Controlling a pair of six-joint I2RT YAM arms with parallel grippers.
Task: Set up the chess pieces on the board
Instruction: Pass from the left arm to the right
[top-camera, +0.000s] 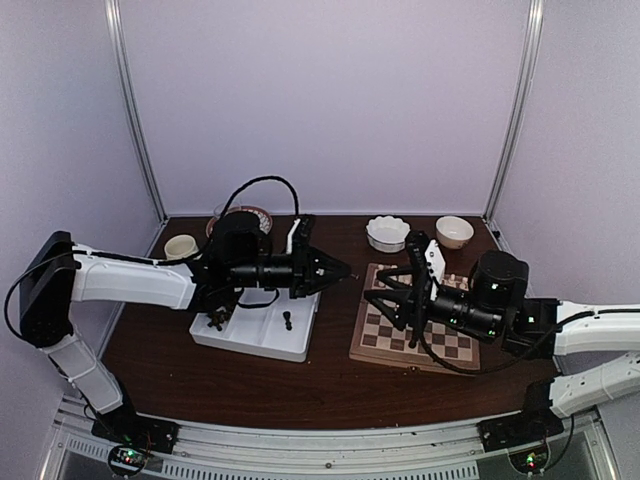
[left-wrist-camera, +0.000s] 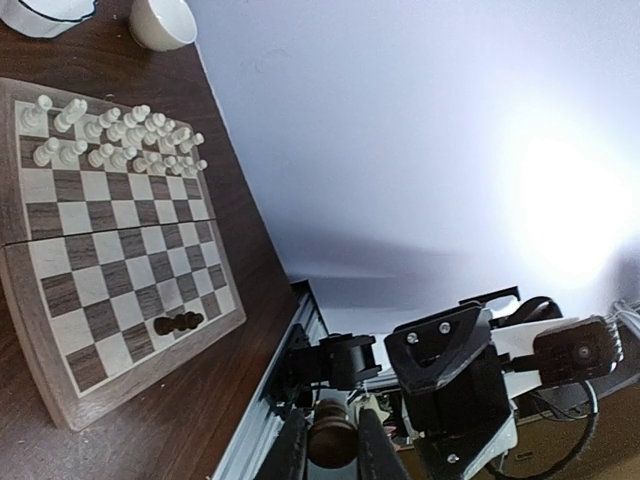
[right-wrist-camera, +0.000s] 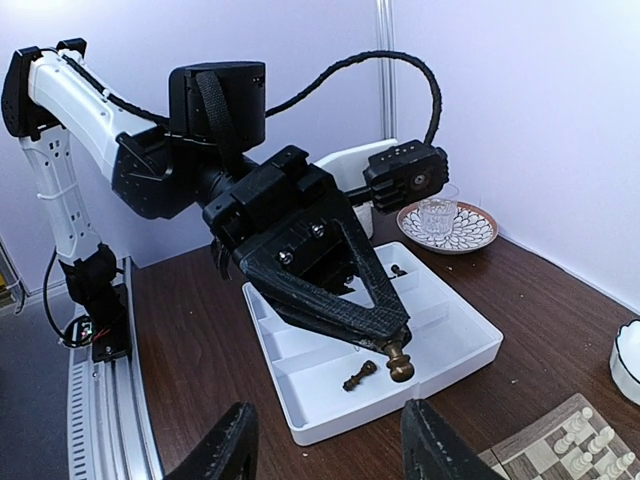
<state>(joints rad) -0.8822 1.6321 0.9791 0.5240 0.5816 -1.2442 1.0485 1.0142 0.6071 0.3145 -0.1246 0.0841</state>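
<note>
My left gripper (top-camera: 345, 270) reaches right over the white tray's far edge and is shut on a dark brown chess piece (right-wrist-camera: 400, 362), whose rounded end sticks out past the fingertips (left-wrist-camera: 290, 450). The board (top-camera: 415, 325) lies at the right, with cream chessmen (left-wrist-camera: 115, 140) in rows along one side. One dark piece (left-wrist-camera: 178, 322) stands upright near the opposite edge. My right gripper (right-wrist-camera: 330, 450) hovers over the board's left edge, facing the left gripper, open and empty. Dark pieces (right-wrist-camera: 360, 375) lie in the tray.
The white divided tray (top-camera: 255, 335) sits left of the board. Two white bowls (top-camera: 387, 232) (top-camera: 455, 230) stand behind the board. A cup (top-camera: 180, 245) and a patterned plate with a glass (right-wrist-camera: 445, 225) are at the back left.
</note>
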